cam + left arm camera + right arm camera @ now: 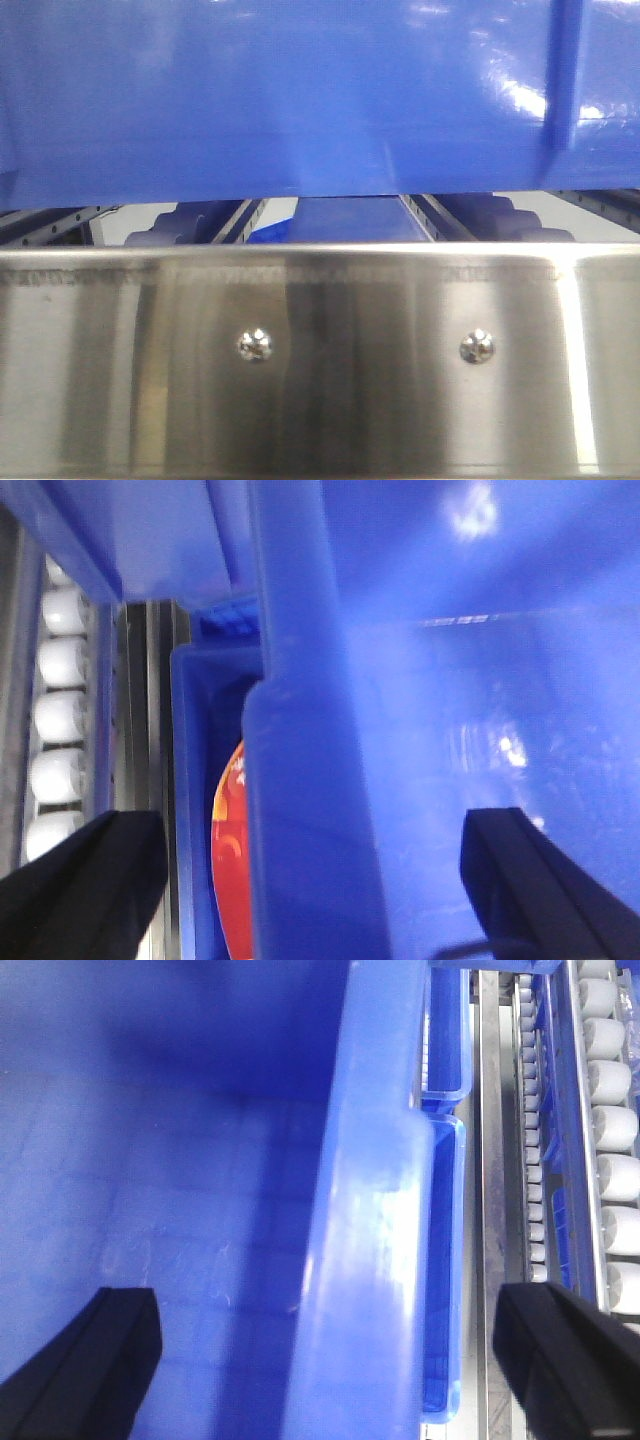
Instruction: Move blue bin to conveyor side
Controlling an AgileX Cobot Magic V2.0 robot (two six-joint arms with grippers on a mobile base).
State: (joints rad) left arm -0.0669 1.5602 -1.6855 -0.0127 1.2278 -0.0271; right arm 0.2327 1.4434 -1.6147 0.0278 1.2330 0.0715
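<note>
Bin position: the blue bin (pixel 300 90) fills the upper half of the front view. Its glossy wall, with one vertical rib (pixel 562 70) at the right, stands above and just behind the steel front panel (pixel 320 400) of the rack. Two screws (pixel 254 344) are set in that panel. A narrow gap separates the bin's lower edge from the panel's top edge, and roller tracks (pixel 60 225) show through it. The view is too close to tell whether the bin rests on the tracks or hangs clear of them.

Left gripper (pixel 310 880): spread wide. Its two black fingers (pixel 90 880) straddle the bin's thick rim (pixel 300 680), one outside the wall and one over the bin's interior. Neither finger appears to touch the plastic. Outside the wall lie a second blue crate (pixel 195 780) holding a red item (pixel 230 850), and beyond it a row of white rollers (pixel 60 670).

Right gripper (pixel 330 1360): spread wide. Its fingers (pixel 95 1355) likewise straddle the opposite rim (pixel 370 1210), with one finger over the interior and one outside. Another blue crate (pixel 447 1260) lies just beside this wall, with white rollers (pixel 612 1120) further out.
</note>
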